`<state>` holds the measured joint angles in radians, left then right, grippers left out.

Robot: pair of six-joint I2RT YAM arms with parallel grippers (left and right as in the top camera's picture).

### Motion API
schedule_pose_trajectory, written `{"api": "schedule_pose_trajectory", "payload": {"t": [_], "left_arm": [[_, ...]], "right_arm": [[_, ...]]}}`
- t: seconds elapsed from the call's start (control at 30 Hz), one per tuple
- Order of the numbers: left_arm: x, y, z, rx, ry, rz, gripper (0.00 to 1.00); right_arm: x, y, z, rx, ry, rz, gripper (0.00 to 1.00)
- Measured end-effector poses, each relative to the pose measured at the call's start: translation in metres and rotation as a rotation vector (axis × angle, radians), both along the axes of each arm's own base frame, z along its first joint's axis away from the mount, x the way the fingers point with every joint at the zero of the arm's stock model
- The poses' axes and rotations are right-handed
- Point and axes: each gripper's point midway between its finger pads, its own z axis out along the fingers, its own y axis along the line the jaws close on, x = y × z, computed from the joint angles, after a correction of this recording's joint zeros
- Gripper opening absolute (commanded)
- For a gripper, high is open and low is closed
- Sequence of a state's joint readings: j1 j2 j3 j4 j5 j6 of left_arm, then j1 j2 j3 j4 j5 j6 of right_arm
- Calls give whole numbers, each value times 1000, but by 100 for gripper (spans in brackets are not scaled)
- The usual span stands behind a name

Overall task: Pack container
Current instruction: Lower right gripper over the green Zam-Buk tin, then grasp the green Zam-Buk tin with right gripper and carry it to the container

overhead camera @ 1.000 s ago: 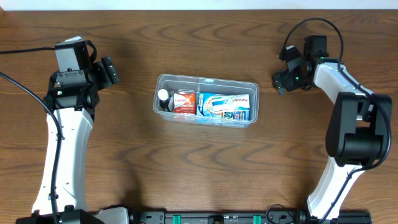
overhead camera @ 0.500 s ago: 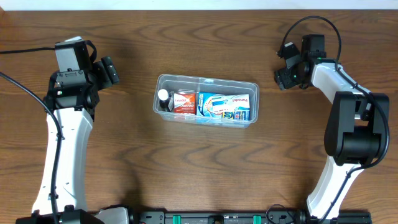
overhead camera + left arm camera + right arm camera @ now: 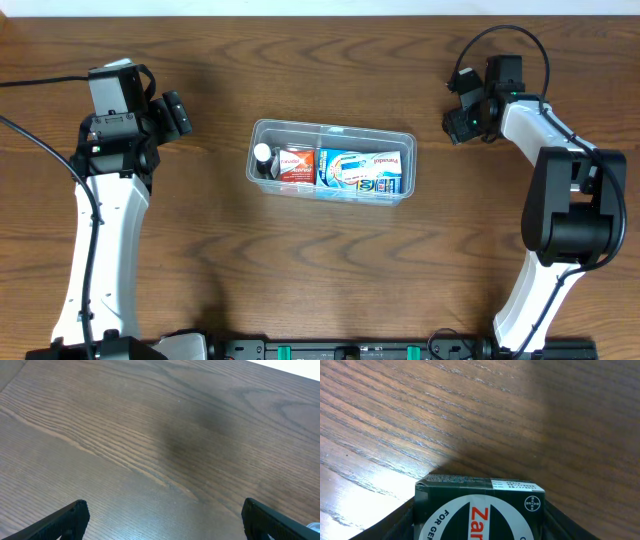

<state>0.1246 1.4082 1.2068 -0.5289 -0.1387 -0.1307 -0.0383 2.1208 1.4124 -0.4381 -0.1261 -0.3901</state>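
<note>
Arms stand at either side of the desk (image 3: 320, 270), two of them, and we take each in turn. The left arm (image 3: 100, 230) rises along the left edge from its base at the near edge, bends at the top, and carries the left tool (image 3: 173, 114) pointing toward the middle of the desk. From the left wrist we see its two fingers (image 3: 70, 519) spread wide, one at each lower corner, with only bare wood grain between them.

The right arm (image 3: 570, 200) climbs the right edge, folds over at the elbow and reaches back inward, so the right tool (image 3: 458, 122) sits near the far right of the desk, turned toward the left. From the right wrist we see it pinching one dark green box (image 3: 480, 510) with a white circle and red letters reading "Zar"; the dark fingers press against both sides of the box, with the desk behind it.

We count one container (image 3: 405, 140), clear plastic, lying in the middle of the desk between the two tools and well apart from both. Inside it we count at least four items in a row: one small bottle (image 3: 262, 157) with a white cap at the left end, one red-and-white box (image 3: 297, 165) next to it, and blue-and-white boxes filling the right part.
</note>
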Motion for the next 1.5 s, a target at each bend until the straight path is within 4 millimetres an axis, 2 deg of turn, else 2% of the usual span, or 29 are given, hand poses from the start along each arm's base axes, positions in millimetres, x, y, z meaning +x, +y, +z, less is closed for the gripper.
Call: {"api": "schedule_pose_trajectory", "payload": {"t": [0.2, 0.33, 0.43, 0.57, 0.67, 0.77, 0.87, 1.0, 1.03, 1.07, 1.2, 1.27, 1.4, 1.5], "left_arm": [[0, 0, 0, 0, 0, 0, 98], [0, 0, 0, 0, 0, 0, 98], [0, 0, 0, 0, 0, 0, 98], [0, 0, 0, 0, 1, 0, 98], [0, 0, 0, 0, 1, 0, 98], [0, 0, 0, 0, 1, -1, 98], [0, 0, 0, 0, 1, 0, 98], [0, 0, 0, 0, 1, 0, 98], [0, 0, 0, 0, 1, 0, 98], [0, 0, 0, 0, 1, 0, 98], [0, 0, 0, 0, 1, 0, 98], [0, 0, 0, 0, 1, 0, 98], [0, 0, 0, 0, 1, 0, 98], [0, 0, 0, 0, 1, -1, 98]], "right_arm": [[-5, -4, 3, -26, 42, -30, 51], [-4, 1, 15, -47, 56, -38, 50], [1, 13, 40, -50, 38, -41, 50], [12, 34, 90, -42, -35, -41, 49], [16, 58, 133, -25, -103, -25, 46], [12, 86, 166, -7, -145, 4, 45], [6, 118, 185, 8, -169, 54, 41], [-10, 169, 188, 15, -168, 162, 41], [-13, 176, 187, 13, -166, 180, 43], [-22, 197, 187, 13, -167, 230, 45], [-47, 254, 190, 20, -186, 374, 45], [-61, 277, 190, 20, -192, 440, 42], [-85, 310, 187, 14, -191, 544, 35], [-94, 324, 180, 1, -183, 597, 35]]}}
